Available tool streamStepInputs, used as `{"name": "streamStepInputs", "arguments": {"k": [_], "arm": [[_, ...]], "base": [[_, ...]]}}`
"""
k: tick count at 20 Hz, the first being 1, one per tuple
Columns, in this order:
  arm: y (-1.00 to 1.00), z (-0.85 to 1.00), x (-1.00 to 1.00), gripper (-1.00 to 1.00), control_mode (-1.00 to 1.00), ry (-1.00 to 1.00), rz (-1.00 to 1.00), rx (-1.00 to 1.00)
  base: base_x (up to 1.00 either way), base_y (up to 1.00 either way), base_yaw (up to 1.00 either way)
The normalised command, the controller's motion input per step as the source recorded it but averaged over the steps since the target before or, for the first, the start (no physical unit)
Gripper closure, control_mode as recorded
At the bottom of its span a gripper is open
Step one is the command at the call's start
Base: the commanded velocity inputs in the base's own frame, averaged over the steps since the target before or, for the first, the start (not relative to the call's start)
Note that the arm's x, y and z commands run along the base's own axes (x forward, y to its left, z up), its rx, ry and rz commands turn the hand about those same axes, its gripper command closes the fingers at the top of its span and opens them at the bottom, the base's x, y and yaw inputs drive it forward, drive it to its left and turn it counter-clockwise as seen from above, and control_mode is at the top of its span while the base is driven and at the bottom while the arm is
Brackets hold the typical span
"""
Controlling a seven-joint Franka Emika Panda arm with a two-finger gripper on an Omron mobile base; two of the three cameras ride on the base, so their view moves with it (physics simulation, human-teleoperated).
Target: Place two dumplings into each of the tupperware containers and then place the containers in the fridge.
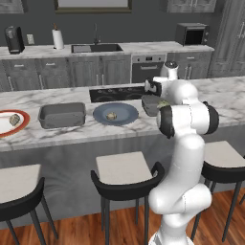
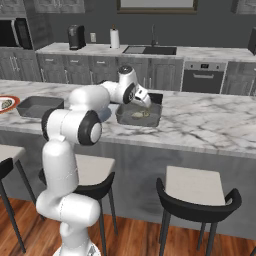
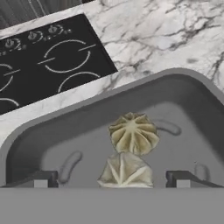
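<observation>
One grey tupperware container (image 3: 183, 94) lies right below my gripper (image 3: 113, 179), and two pale dumplings (image 3: 133, 133) (image 3: 126, 170) rest on its floor. The nearer dumpling sits between the finger tips (image 3: 41, 178), which stand wide apart and open. In the right base view the gripper (image 2: 146, 103) hovers over this container (image 2: 155, 120). A second container (image 1: 62, 115) stands further left and looks empty. Another dumpling (image 1: 111, 116) lies on the round blue-grey plate (image 1: 125, 113), and one more (image 1: 14, 119) on the red-rimmed plate (image 1: 19, 128). The fridge is out of view.
A black cooktop (image 3: 48, 57) is set into the marble counter (image 2: 210, 120) just beyond the container. Dark stools (image 1: 125, 179) stand along the counter's near side. Behind are the back counter with a sink (image 1: 95, 48), a paper roll (image 1: 58, 38) and a microwave (image 1: 191, 33).
</observation>
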Motion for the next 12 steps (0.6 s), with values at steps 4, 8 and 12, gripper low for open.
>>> {"name": "streamStepInputs", "arguments": {"k": [4,8,12], "arm": [[0.02,0.13,-0.28,-1.0,-1.0,-0.01,0.66,0.0],[0.02,0.13,-0.45,-1.0,-1.0,0.0,0.71,-0.07],[0.03,0.42,-0.51,-1.0,-1.0,0.02,0.61,-0.16]], "base": [[0.0,0.0,0.0],[0.0,0.0,0.0],[0.0,0.0,0.0]]}}
